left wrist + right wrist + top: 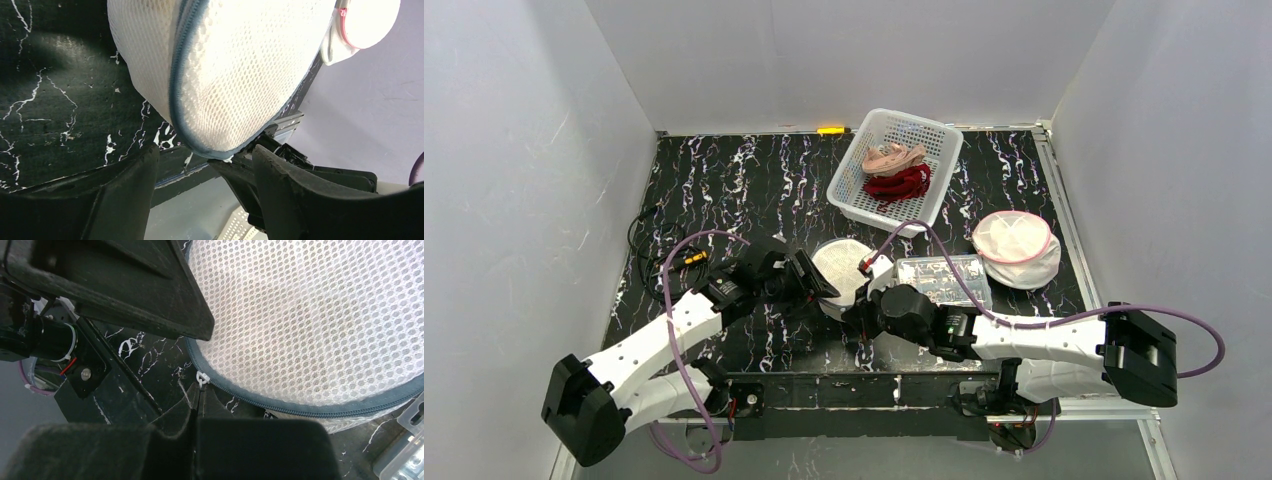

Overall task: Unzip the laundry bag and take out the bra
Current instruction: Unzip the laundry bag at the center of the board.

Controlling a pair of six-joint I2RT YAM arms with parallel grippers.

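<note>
Across the black, white-veined worktop (pixel 724 180), enclosed by pale walls, both arms reach in from the near edge and meet at the middle. The left arm (pixel 654 335) angles in from the left and the right arm (pixel 1044 340) from the right.

At the far side stands a white slatted basket (pixel 844 180) holding a pale pink garment (pixel 892 157) and a red one (pixel 900 183). To the right lies a second round mesh bag with pink trim (pixel 1016 250). Just beside it is a clear plastic box (pixel 942 278), close behind the right arm's wrist.

The laundry bag (pixel 842 262), a round white mesh pouch, lies near the centre of the worktop between the two wrists. The mesh does not show what is inside, so the bra cannot be made out.

The left end effector (pixel 206 150) stands wide, its two dark fingers spread well apart. The bag's rounded edge sits just beyond the tips, and nothing is clamped between them. In the right wrist view one of those fingers (pixel 125 285) lies over the bag's near-left rim, crowding the space beside the zip.

The grey-blue zipper (pixel 300 407) runs round the bag's rim and looks closed along the stretch in view.

The right end effector (pixel 198 390) is pressed fully together, raised above the worktop at the bag's near edge. The small white zipper pull (pixel 201 378) rises straight out of the seam between its tips, pinched there.
</note>
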